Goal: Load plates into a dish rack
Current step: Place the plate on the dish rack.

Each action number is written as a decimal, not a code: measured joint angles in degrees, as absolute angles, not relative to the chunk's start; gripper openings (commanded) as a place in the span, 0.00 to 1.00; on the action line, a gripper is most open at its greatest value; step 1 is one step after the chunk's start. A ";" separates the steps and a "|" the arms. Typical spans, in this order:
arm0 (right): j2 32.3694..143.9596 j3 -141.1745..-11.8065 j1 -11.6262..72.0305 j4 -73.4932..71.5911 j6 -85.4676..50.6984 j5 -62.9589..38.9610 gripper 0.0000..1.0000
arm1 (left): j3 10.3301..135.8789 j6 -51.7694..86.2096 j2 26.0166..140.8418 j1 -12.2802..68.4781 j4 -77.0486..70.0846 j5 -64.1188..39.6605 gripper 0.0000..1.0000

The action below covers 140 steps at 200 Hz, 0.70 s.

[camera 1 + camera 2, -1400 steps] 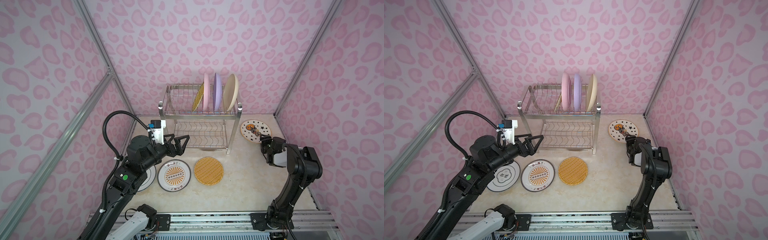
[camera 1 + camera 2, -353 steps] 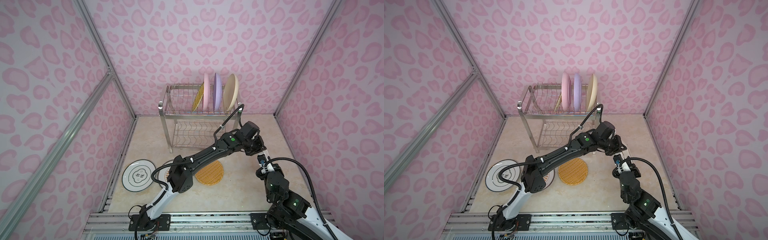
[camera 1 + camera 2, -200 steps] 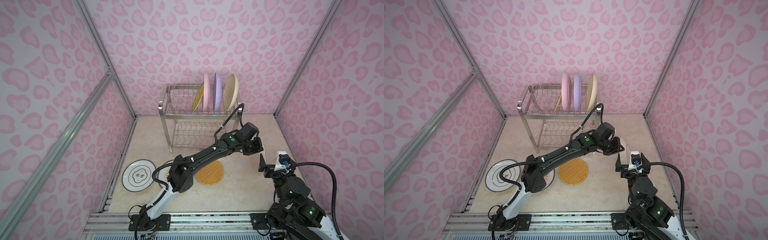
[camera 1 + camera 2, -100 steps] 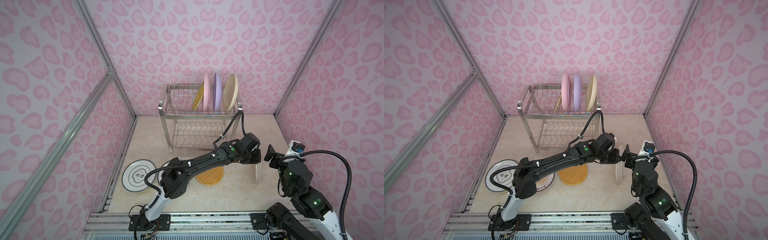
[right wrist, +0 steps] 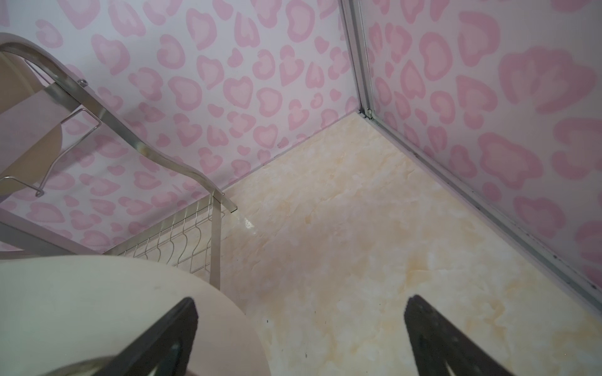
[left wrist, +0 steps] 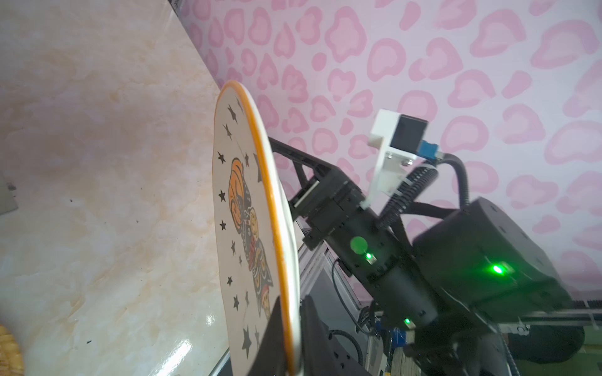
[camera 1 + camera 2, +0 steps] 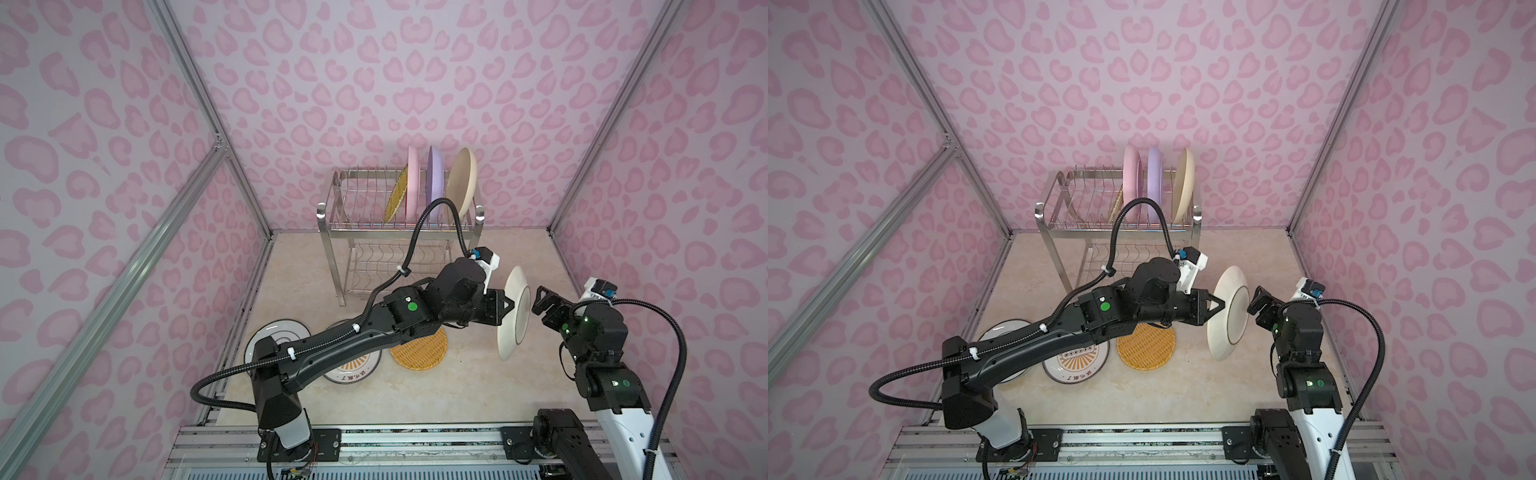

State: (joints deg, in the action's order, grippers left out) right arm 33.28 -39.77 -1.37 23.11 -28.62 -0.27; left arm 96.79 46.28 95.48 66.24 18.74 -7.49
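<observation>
My left gripper (image 7: 509, 308) reaches across to the right and is shut on the rim of the star plate (image 7: 513, 316), holding it on edge above the table. In the left wrist view the star plate (image 6: 237, 211) shows its stars and orange rim between the shut fingers of my left gripper (image 6: 291, 312). My right gripper (image 7: 541, 305) stands open just right of the plate, facing its white underside (image 5: 97, 309). The dish rack (image 7: 399, 232) at the back holds a yellow woven (image 7: 395, 199), a pink (image 7: 412, 183), a lilac (image 7: 435, 183) and a cream plate (image 7: 461, 183) upright.
Flat on the table lie a yellow woven plate (image 7: 419, 353), a sunburst plate (image 7: 353, 372) and a dark-rimmed plate (image 7: 270, 336), partly under my left arm. Patterned walls close in both sides. Bare table (image 5: 342, 211) lies right of the rack.
My right gripper has brought the star plate forward from beside the rack and lifted it on edge, and my left gripper has taken it over. My right arm has risen and swung up beside the plate, jaws open again.
</observation>
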 measured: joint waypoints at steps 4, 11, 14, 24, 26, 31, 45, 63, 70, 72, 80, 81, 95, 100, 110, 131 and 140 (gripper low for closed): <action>33.47 -39.62 -1.85 23.00 -29.08 -1.23 0.99 | 95.92 45.95 94.76 66.39 18.65 -7.44 0.04; 33.85 -39.42 -2.50 22.59 -29.63 -2.83 0.99 | 94.39 45.32 93.41 66.52 18.81 -7.46 0.04; 34.04 -39.31 -2.76 22.24 -29.76 -3.44 0.99 | 93.58 45.06 92.68 66.63 18.87 -7.46 0.04; 34.57 -38.85 -3.44 20.99 -30.55 -5.52 0.99 | 91.61 44.10 90.80 66.74 19.46 -7.22 0.04; 34.68 -38.72 -3.55 20.75 -30.70 -5.91 0.99 | 91.22 43.88 90.37 66.76 19.64 -7.22 0.04; 34.87 -38.50 -3.75 20.40 -30.89 -6.66 0.99 | 90.32 43.35 89.27 66.81 20.14 -7.03 0.04; 35.29 -37.54 -3.92 19.18 -31.29 -8.45 0.99 | 88.05 41.65 86.28 67.07 20.69 -6.66 0.04; 35.64 -36.23 -4.08 17.69 -32.34 -10.24 0.99 | 85.32 39.48 81.93 67.20 20.67 -6.44 0.04; 35.68 -35.79 -4.08 17.28 -32.64 -10.79 0.99 | 84.16 38.65 80.01 67.24 20.60 -6.44 0.04; 35.68 -35.68 -4.08 17.21 -32.67 -10.98 0.99 | 83.83 38.46 79.42 67.24 20.60 -6.46 0.04; 35.73 -35.24 -4.08 16.60 -32.97 -11.68 0.99 | 82.59 37.47 76.97 67.31 20.62 -6.39 0.04; 35.73 -35.22 -4.08 16.56 -32.99 -11.75 0.99 | 82.50 37.39 76.77 67.33 20.62 -6.39 0.04; 35.90 -34.74 -4.08 15.84 -33.23 -12.73 0.99 | 80.99 35.64 72.79 67.35 20.56 -6.02 0.04; 35.94 -34.52 -4.08 15.49 -33.41 -13.23 0.99 | 80.66 35.11 71.64 67.35 20.56 -6.02 0.04; 36.25 -33.93 -4.08 14.63 -33.39 -14.61 0.99 | 80.23 33.80 69.38 67.35 20.49 -6.04 0.04; 37.08 -32.67 -3.73 12.71 -33.45 -18.02 0.99 | 80.38 30.72 65.91 67.33 20.49 -6.74 0.04; 37.41 -31.97 -3.29 11.88 -33.45 -19.14 0.99 | 80.60 29.26 64.42 67.33 20.56 -6.83 0.04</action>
